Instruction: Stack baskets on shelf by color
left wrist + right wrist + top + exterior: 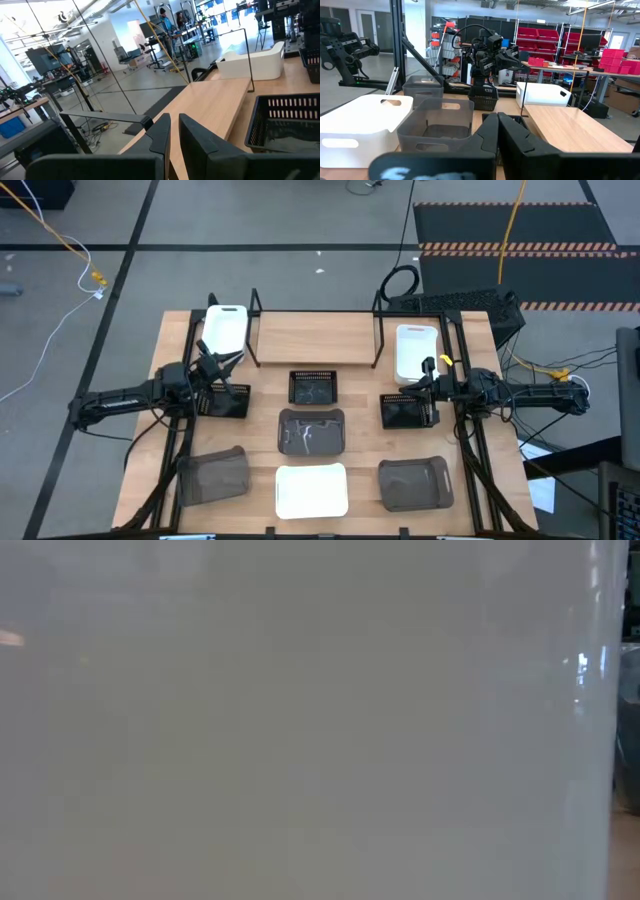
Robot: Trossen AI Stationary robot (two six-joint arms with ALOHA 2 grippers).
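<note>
The shelf (315,340), a light-wood board in a black frame, stands at the table's far middle. White baskets rest at the far left (225,330), far right (416,350) and near middle (311,490). Black mesh baskets sit at the middle (313,387), left (225,402) and right (405,412). Grey translucent baskets lie at the middle (311,430), near left (213,477) and near right (413,483). My left gripper (225,375) hovers level over the left mesh basket, slightly open and holding nothing (173,132). My right gripper (415,390) hovers by the right mesh basket, shut and holding nothing (496,127).
A pale surface close to the lens fills the low view. Black frame rails (175,450) run along both table sides. Bare wood shows between the baskets and on the shelf board (215,105). Cables and a black box lie beyond the far right corner.
</note>
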